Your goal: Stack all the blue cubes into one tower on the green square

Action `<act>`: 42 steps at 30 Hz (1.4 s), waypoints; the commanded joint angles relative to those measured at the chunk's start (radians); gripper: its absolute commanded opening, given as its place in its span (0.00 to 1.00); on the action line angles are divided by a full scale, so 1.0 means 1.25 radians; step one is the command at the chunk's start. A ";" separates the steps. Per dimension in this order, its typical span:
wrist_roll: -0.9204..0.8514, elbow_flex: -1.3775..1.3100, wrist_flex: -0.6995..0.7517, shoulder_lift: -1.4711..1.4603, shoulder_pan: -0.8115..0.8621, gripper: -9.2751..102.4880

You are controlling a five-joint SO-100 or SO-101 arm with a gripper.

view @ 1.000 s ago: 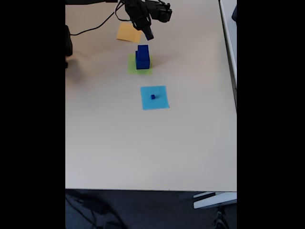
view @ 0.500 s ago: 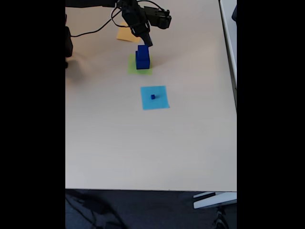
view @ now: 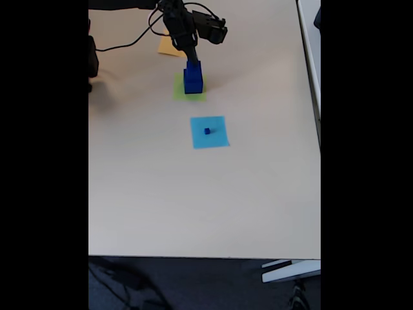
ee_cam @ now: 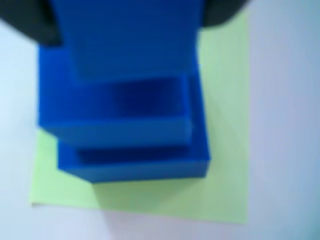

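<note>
A tower of blue cubes (view: 193,81) stands on the green square (view: 177,89). In the wrist view the green square (ee_cam: 225,125) shows around two stacked blue cubes (ee_cam: 130,150). A smaller blue cube (ee_cam: 125,45) sits on or just above them, filling the gap between my dark fingers (ee_cam: 27,22). My gripper (view: 192,62) is at the tower's top, shut on that smaller cube. A tiny blue cube (view: 207,131) lies apart, nearer the camera.
The tiny cube rests on a flat light-blue square (view: 216,139). An orange-yellow square (view: 166,46) lies behind the arm. A black cable (view: 129,40) runs to the left, where a dark object (view: 93,61) stands. The table's front edge (view: 206,257) is far off.
My gripper has come nearer the camera and slightly left to the tower's top. The stack and the tiny cube have not moved.
</note>
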 commanded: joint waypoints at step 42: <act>-0.013 0.011 -0.039 0.013 0.015 0.08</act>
